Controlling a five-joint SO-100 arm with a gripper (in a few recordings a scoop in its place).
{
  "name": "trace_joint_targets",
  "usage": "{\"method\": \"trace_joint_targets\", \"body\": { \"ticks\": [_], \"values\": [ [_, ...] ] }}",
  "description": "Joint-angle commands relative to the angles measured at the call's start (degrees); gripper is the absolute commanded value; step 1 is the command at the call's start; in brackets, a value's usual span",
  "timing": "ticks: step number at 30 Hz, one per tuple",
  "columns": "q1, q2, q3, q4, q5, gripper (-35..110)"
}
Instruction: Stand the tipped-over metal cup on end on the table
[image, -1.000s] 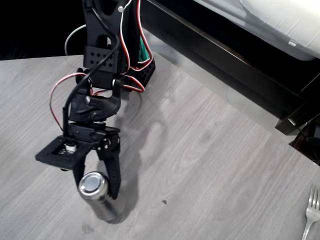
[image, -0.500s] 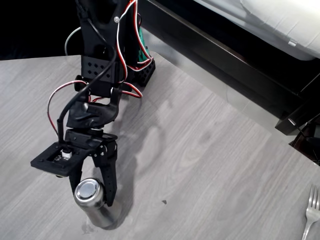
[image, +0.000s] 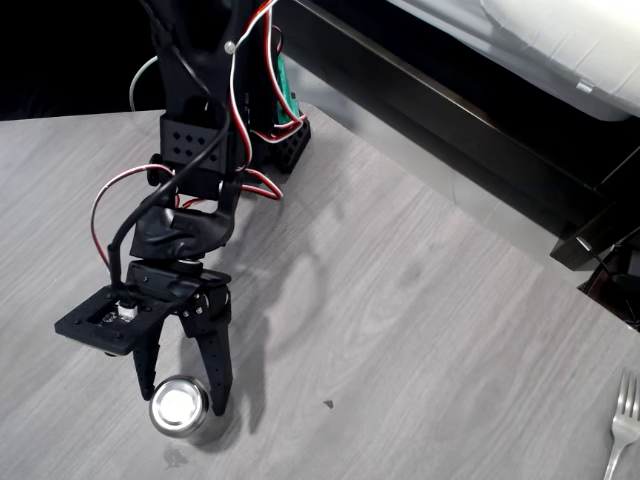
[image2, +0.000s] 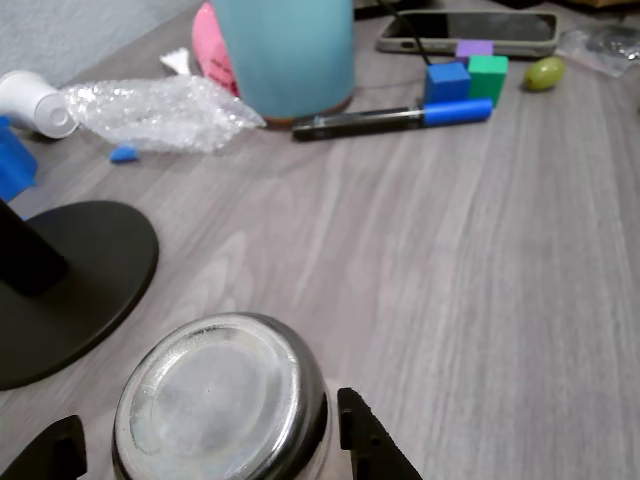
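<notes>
The metal cup (image: 180, 405) stands on end on the table (image: 420, 330), its closed shiny base facing up as a bright disc in the overhead view. My gripper (image: 180, 396) reaches in from the side and its two black fingers (image: 216, 378) hug the cup's sides. In the wrist view the cup's round base (image2: 215, 398) lies low in the picture between my gripper's (image2: 205, 450) fingertips. The right one touches the cup's side and the left one sits close beside it. The cup's rim and hollow are hidden underneath.
A silver fork (image: 622, 420) lies at the table's right edge, and a black furniture frame (image: 470, 120) runs behind. The wrist view shows a black round stand base (image2: 70, 280), a teal cylinder (image2: 285, 50), a pen (image2: 400, 117), small coloured blocks (image2: 468, 75) and crumpled plastic wrap (image2: 160, 110).
The cup has gone from leaning in my gripper to standing straight, base up. My gripper shifted slightly left and toward the table's near edge with it.
</notes>
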Motion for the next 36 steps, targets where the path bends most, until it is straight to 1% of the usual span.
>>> {"method": "trace_joint_targets", "body": {
  "ticks": [1, 4, 5, 6, 7, 9, 10, 11, 12, 14, 16, 19, 24, 29, 32, 33, 36],
  "values": [
    [0.35, 0.26, -3.43, -1.85, 1.05, 31],
    [0.44, 4.75, -4.48, 0.26, 5.8, 31],
    [0.09, 8.35, -4.75, 3.34, 8.79, 31],
    [-0.62, 13.8, -5.89, 9.93, 13.71, 31],
    [-1.41, 20.21, -8.79, 20.04, 21.53, 31],
    [-3.52, 29.0, -18.63, 44.47, 39.11, 30],
    [-4.66, 30.94, -23.2, 53.44, 47.2, 25],
    [-5.54, 31.82, -26.37, 60.12, 53.35, 15],
    [-6.33, 32.08, -27.69, 63.54, 58.27, 0],
    [-7.91, 32.43, -26.19, 67.32, 67.15, 0],
    [-10.37, 32.87, -22.5, 68.91, 71.89, 0],
    [-13.54, 36.39, -15.03, 68.64, 77.78, 0],
    [-16.79, 44.47, -5.1, 68.29, 80.68, 0],
    [-17.23, 58.54, 6.24, 68.73, 81.21, 0],
    [-17.49, 70.31, 12.04, 72.6, 80.77, 0],
    [-17.58, 74.36, 12.66, 75.59, 80.86, 0],
    [-17.58, 79.98, 12.66, 80.33, 80.77, 0]
  ]
}}
